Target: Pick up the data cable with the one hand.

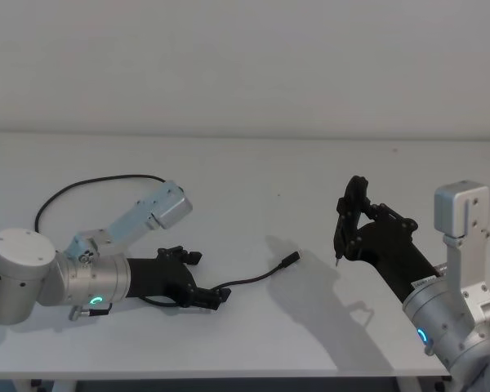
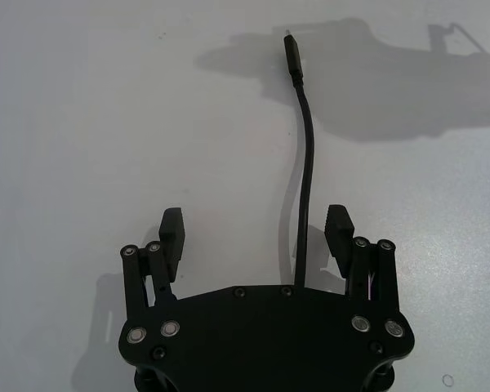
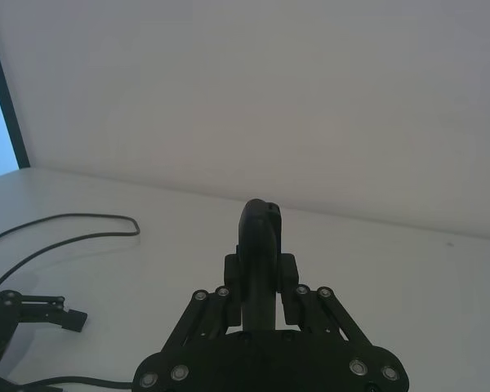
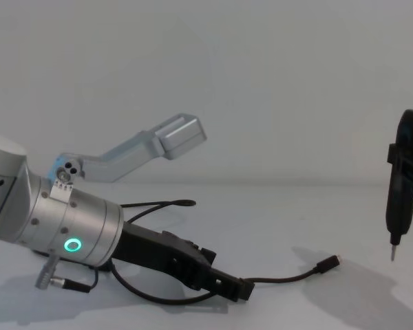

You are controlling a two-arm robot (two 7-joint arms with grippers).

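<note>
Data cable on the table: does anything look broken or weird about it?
Nothing looks broken. The data cable lies in loose curves on the table, running between the open fingers of the left gripper. The right gripper holds a slim tool off to the side.

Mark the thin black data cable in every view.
Head view: thin black data cable runs from the open left gripper toward the middle.
Left wrist view: cable lies between that gripper's fingers.
Right wrist view: its loop lies beyond that gripper.
Chest view: low, centre.
Shared landmark: left gripper.
</note>
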